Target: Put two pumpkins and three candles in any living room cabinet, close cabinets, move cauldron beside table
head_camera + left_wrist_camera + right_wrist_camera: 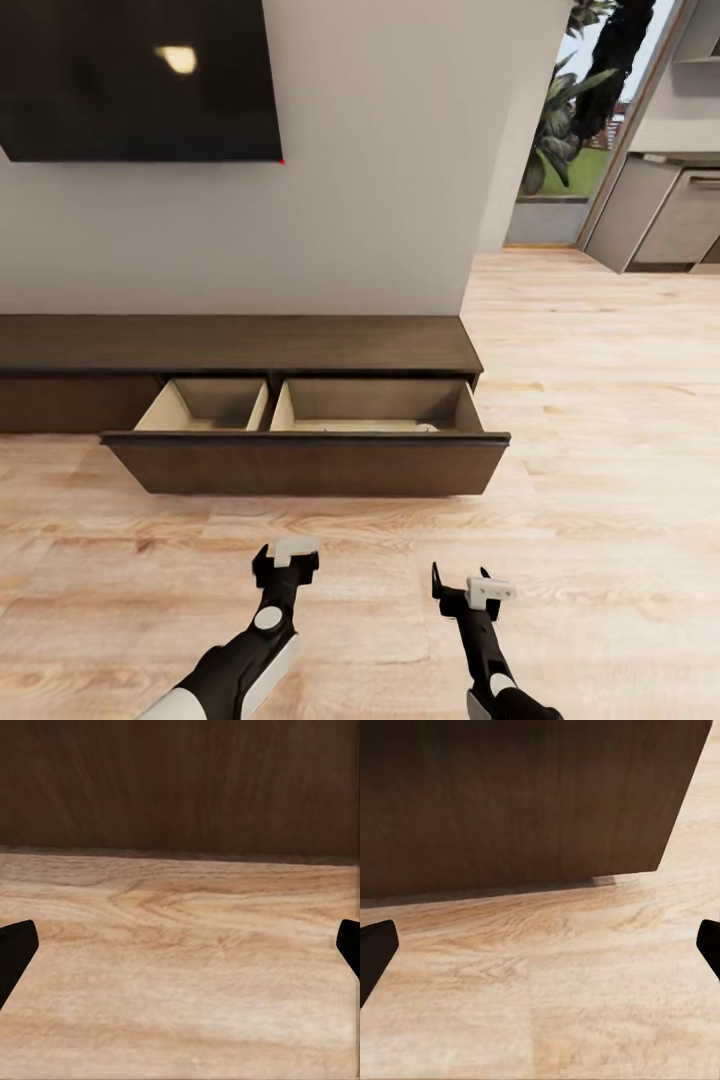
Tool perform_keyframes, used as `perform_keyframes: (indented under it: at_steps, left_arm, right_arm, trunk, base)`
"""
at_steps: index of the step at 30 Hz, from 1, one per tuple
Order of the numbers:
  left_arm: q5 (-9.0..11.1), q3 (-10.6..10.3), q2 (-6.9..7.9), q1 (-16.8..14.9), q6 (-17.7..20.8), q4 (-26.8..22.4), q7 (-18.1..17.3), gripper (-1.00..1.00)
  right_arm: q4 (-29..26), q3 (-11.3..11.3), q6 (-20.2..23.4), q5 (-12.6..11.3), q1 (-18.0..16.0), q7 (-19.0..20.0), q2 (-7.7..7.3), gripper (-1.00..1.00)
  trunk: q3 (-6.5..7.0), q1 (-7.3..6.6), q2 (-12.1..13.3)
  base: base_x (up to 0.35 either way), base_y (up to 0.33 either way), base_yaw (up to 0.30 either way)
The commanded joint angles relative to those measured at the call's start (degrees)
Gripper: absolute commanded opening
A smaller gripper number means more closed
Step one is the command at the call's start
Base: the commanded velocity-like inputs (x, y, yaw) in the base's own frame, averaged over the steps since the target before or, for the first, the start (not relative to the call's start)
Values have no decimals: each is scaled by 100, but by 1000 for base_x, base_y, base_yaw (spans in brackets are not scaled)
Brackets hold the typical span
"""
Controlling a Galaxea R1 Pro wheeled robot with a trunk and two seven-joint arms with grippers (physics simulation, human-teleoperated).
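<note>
nearest: left gripper (pixel 285 562) and right gripper (pixel 462 590), both low over the pale wood floor (pixel 360 600), just short of the pulled-out drawer; in each wrist view the dark fingertips (pixel 15 952) (pixel 375 949) sit at opposite edges of the frame with bare floor between them, so both sets of jaws stand wide apart and hold nothing. next: cabinet (pixel 240 345), a long low dark-brown unit against the grey wall (pixel 380 200); its wide drawer front (pixel 305 465) is drawn out toward the robot, showing two beige compartments split by a divider. left compartment (pixel 205 405): contents cannot be made out. right compartment (pixel 375 405): a small pale rounded shape (pixel 425 427) lies by the front edge near the right corner, mostly hidden behind the drawer front, perhaps a candle, too little seen to tell. the same drawer front also fills the upper part of both wrist views. above: black screen (pixel 140 80) on the wall. far right: doorway with green plants (pixel 575 100), grey kitchen cabinets (pixel 665 215).
</note>
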Motion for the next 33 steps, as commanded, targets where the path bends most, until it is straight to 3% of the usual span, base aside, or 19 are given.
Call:
perform_keyframes:
  at_steps: [1,15,26,33]
  left_arm:
    - [61,-83,5,-8,-41,-2,49,100]
    - [66,-205,-3,-8,-39,37,46,100]
    - [73,-202,19,-8,-39,-10,66,100]
    - [63,-193,17,-8,16,-18,70,100]
  right_arm:
    - [-30,48,-4,-22,-30,-46,5,100]
    - [-73,47,259,-19,-286,-45,115,100]
    - [-82,43,312,-22,-289,-52,123,100]
    - [-82,46,321,-22,-289,-45,123,100]
  trunk:
    - [-23,22,-43]
    - [-274,329,-605]
    - [-274,329,-605]
    - [-274,329,-605]
  base:
    - [0,0,0]
    - [0,0,0]
    - [12,2,0]
    - [260,97,0]
